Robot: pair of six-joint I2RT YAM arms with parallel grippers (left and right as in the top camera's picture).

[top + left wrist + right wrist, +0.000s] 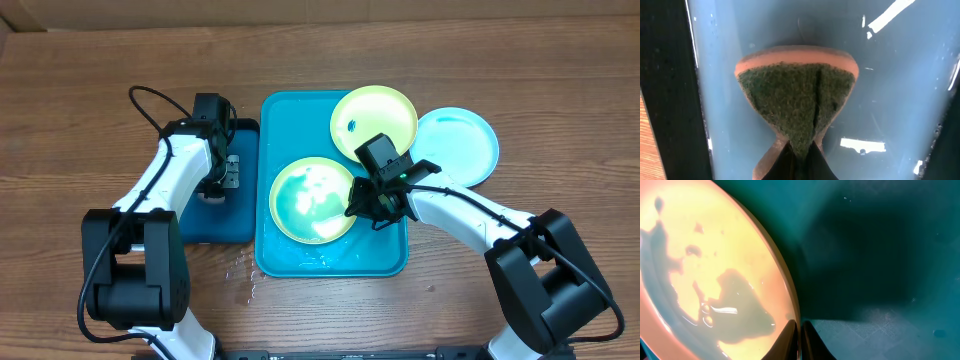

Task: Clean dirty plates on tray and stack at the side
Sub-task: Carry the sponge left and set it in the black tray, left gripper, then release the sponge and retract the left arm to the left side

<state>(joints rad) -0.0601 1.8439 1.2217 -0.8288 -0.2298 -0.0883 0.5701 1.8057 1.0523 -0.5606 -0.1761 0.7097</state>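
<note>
In the turquoise tray point(295, 125) lies a wet pale yellow-green plate point(312, 198). My right gripper point(358, 208) is shut on its right rim; the right wrist view shows the fingertips point(790, 339) pinching the rim of this plate point(705, 280) above the tray floor point(880, 255). A second yellow-green plate point(374, 120) with a small blue smear rests at the tray's far right corner. A light blue plate point(455, 145) lies on the table right of the tray. My left gripper point(218, 183) is shut on a sponge point(795, 100), green scrub face showing, over the dark-blue tray point(900, 90).
The smaller dark-blue tray point(215, 222) sits against the turquoise tray's left side and holds water. Water drops lie on the wooden table point(243, 275) near the tray's front left corner. Both arms' bases stand at the table's near edge.
</note>
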